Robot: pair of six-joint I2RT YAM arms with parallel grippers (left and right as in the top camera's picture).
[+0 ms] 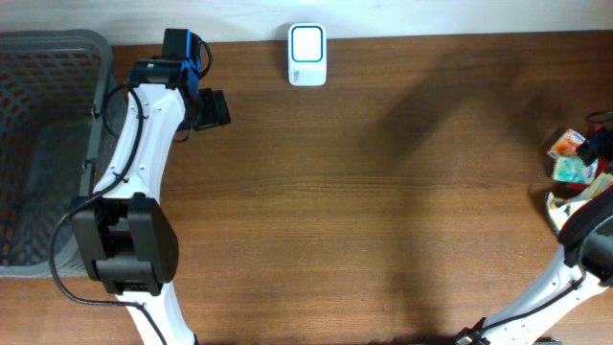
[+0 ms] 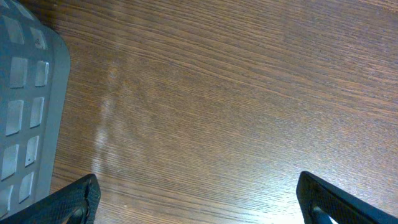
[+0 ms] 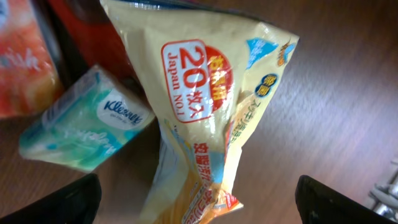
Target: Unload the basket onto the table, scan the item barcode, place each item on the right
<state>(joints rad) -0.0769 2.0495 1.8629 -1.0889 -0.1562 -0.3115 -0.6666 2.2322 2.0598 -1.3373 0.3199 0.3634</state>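
The item, a yellow plastic packet (image 3: 205, 99) with red print and "20" on it, lies crumpled below the fingers of my right gripper (image 3: 202, 202). Those fingers stand wide apart at the frame's lower corners and do not touch the packet, so the gripper is open. No barcode shows on the side facing the camera. The white scanner (image 1: 307, 55) lies at the table's far edge, left of centre. My left gripper (image 1: 213, 107) hovers open over bare wood to the scanner's left, with nothing between its fingers (image 2: 78, 198).
A teal Kleenex tissue pack (image 3: 84, 127) and an orange packet (image 3: 22, 56) lie just behind the yellow packet, at the table's right edge (image 1: 572, 158). A grey mesh basket (image 1: 48, 57) stands at the far left, beside the left arm.
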